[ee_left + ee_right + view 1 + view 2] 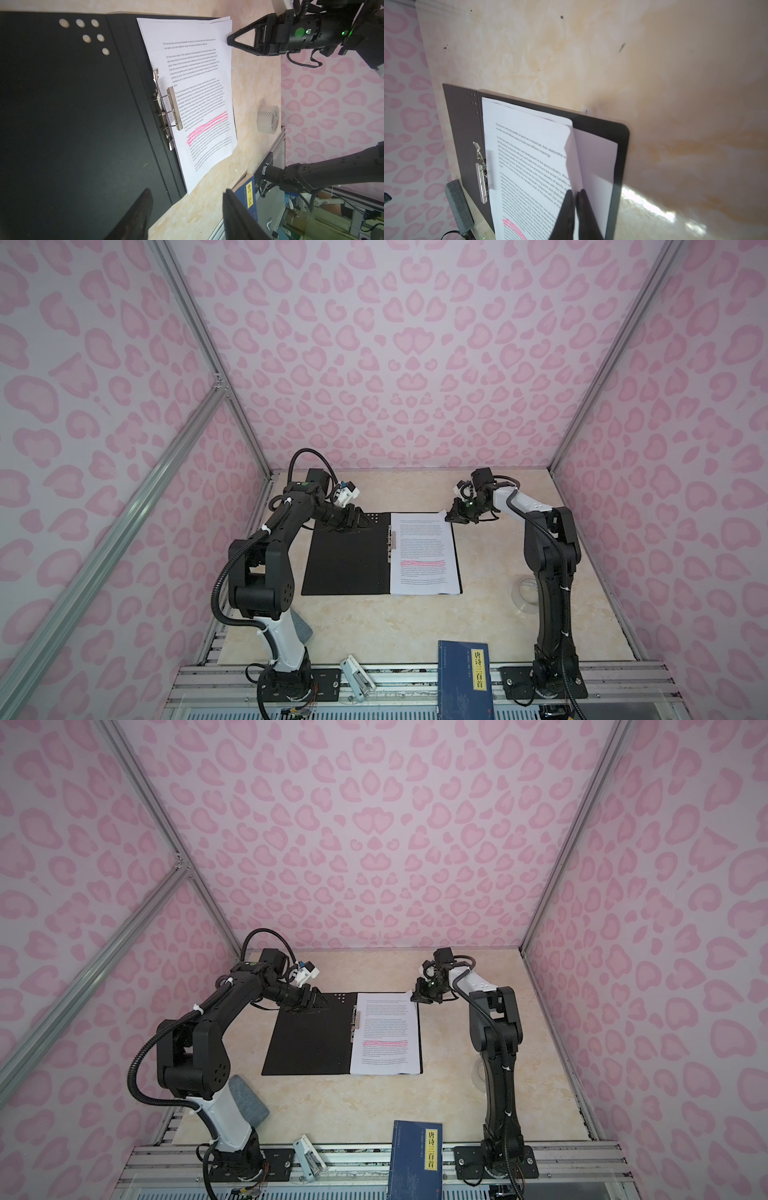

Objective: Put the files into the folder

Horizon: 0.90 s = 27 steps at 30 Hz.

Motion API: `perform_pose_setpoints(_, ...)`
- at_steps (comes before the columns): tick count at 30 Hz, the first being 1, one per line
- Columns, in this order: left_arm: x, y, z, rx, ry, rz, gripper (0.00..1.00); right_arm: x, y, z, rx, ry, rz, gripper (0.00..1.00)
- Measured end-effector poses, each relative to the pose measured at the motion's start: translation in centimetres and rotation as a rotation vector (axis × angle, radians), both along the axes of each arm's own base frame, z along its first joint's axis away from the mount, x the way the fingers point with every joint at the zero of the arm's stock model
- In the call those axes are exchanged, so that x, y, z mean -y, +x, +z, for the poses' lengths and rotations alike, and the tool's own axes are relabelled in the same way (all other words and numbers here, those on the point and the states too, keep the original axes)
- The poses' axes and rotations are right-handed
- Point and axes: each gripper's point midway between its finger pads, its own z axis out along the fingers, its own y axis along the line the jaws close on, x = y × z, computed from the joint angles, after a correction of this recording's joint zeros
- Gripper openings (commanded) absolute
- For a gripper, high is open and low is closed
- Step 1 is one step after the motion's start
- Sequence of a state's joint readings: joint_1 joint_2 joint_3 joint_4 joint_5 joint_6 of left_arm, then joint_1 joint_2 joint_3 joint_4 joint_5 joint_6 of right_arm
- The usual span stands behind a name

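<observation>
The folder (pixel 345 564) (pixel 307 1044) lies open and flat mid-table, black inside up, with its metal spine clip (pixel 166 110) raised. The files (pixel 424 556) (pixel 384 1036), white sheets with a pink highlighted band, rest on its right half. My right gripper (pixel 449 517) (pixel 576 192) is at their far right corner, shut on the edge of the top sheet, which curls up off the sheets below (pixel 596 158). My left gripper (pixel 365 524) (pixel 187 209) hovers open and empty over the far edge of the folder's left half (pixel 72 104).
A dark blue book (pixel 463 676) with a yellow title strip overhangs the table's front edge. A clear tape roll (pixel 525 593) (pixel 268 118) stands right of the folder behind the right arm. A grey pad (pixel 247 1098) lies by the left arm's base, a small white tool (pixel 357 676) on the front rail.
</observation>
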<state>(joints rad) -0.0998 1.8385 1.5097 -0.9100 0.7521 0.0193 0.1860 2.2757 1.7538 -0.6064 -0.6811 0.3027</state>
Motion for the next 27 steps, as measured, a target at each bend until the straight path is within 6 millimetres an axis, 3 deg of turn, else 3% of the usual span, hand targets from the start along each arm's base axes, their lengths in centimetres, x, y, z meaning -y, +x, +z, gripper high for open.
perform_pose_setpoints(4,0.0,-0.1,-0.2,-0.006,0.0,0.001,0.58,0.2,-0.1,-0.2,-0.006,-0.02,-0.006,0.25)
perform_pose_setpoints(11,0.0,-0.2,-0.3,-0.011,-0.002,0.001,0.58,1.0,-0.2,-0.3,-0.012,-0.064,-0.019,0.32)
perform_pose_setpoints(18,-0.2,-0.2,0.2,0.012,0.007,-0.002,0.58,2.0,-0.9,3.3,0.066,-0.108,-0.038,0.37)
perform_pose_setpoints(23,-0.4,-0.3,1.0,0.04,0.016,-0.001,0.58,2.7,-3.0,5.6,0.106,-0.148,-0.043,0.31)
perform_pose_setpoints(27,-0.4,-0.5,1.8,0.061,0.016,0.0,0.58,1.4,-7.5,7.1,0.139,-0.19,0.017,0.19)
